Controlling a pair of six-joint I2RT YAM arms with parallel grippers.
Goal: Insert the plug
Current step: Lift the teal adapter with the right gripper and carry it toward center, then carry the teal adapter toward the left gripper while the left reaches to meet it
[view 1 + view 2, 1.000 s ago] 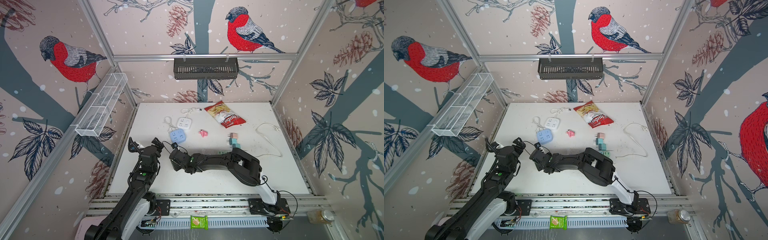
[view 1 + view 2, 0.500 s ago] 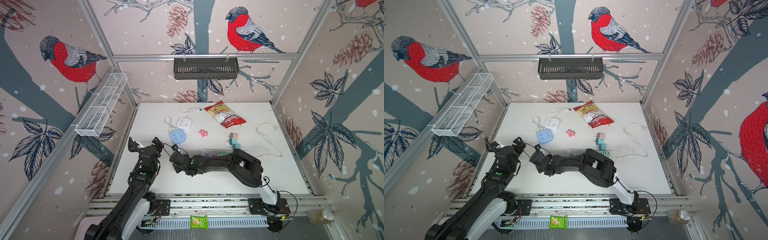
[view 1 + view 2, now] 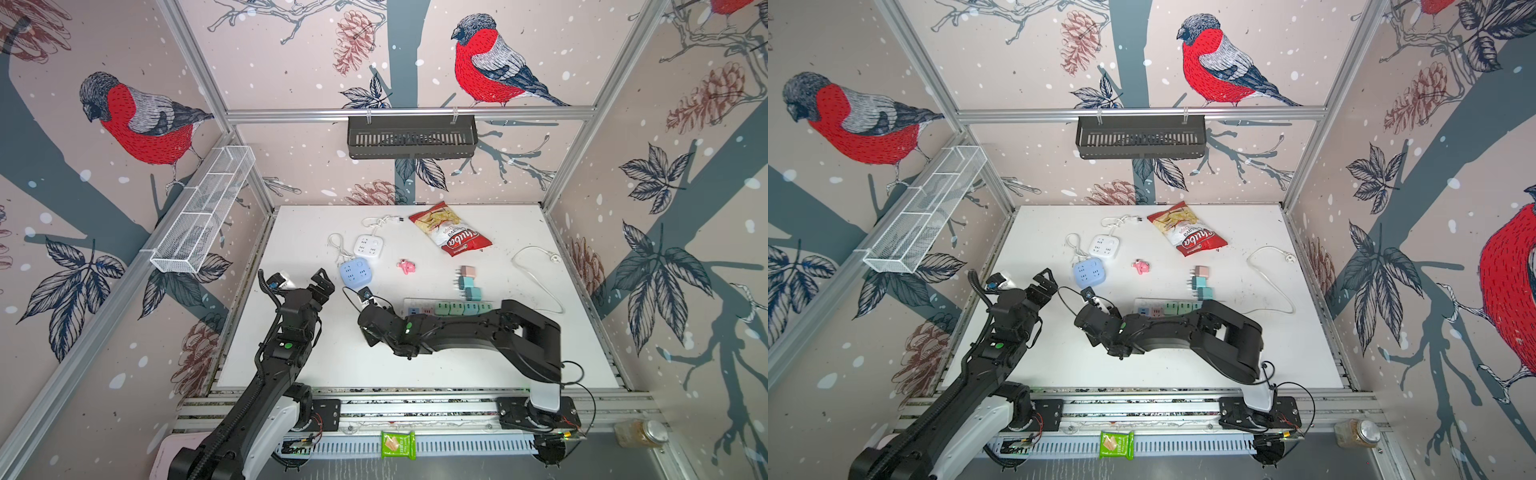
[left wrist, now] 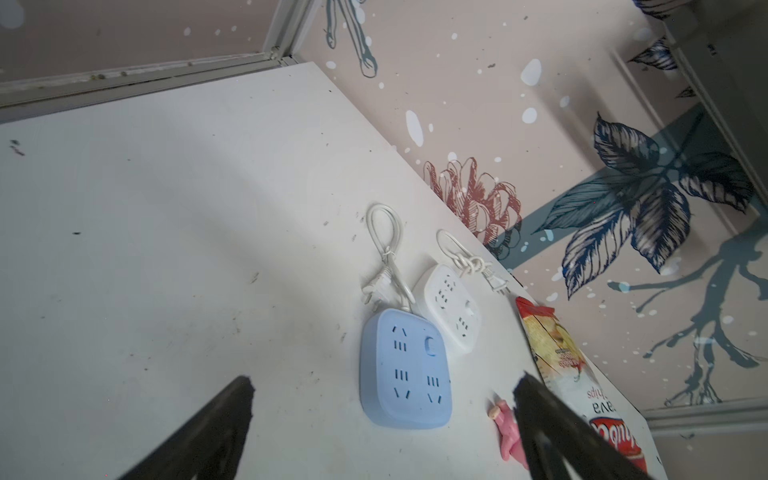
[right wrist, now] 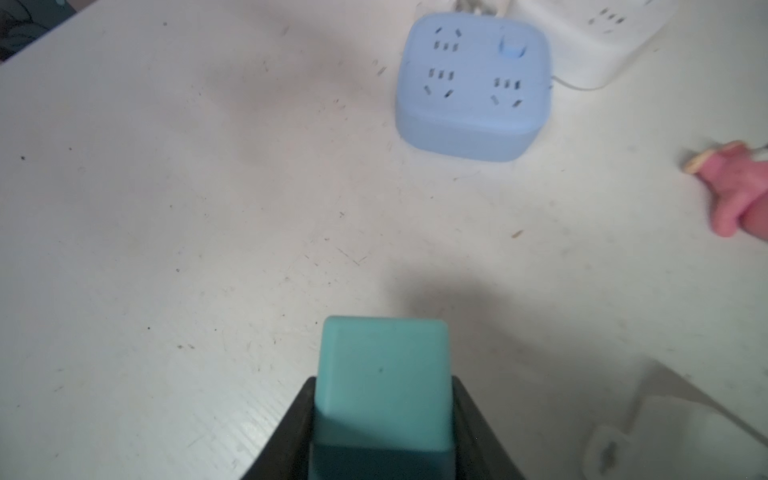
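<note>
Plug (image 5: 382, 361): one teal block, near-cubic with no marked long axis, pinched on two opposite sides by the right hand (image 5: 382, 380) and carried a little above the worktop (image 3: 415, 365), with a shadow beneath it. Its pins are hidden from the wrist camera, so which way they face cannot be told. Right hand: pressed onto the plug, reaching across the middle to the left half of the worktop in both top views. Left hand (image 3: 324, 283): spread wide, holding nothing, poised just beside the blue socket block (image 3: 355, 272) on that block's left. The blue socket block lies flat with its slotted face up and all its outlets empty; it sits ahead of the plug, toward the back wall and near it, with bare worktop between them. A white socket block (image 4: 451, 311) lies just behind the blue one. The long power strip (image 3: 449, 308) lies behind the right forearm and is mostly filled with green plugs (the free outlets at its near end make it a possible target too). Loose spare plugs (image 3: 467, 282), a pink toy (image 3: 406, 266) and a crisp bag (image 3: 451, 237) lie well clear. Judged: if the blue block is the target, the move is forward and then straight down, pins aligned to the slots. Both hands are about equally near it, but only the right one carries the plug.
</note>
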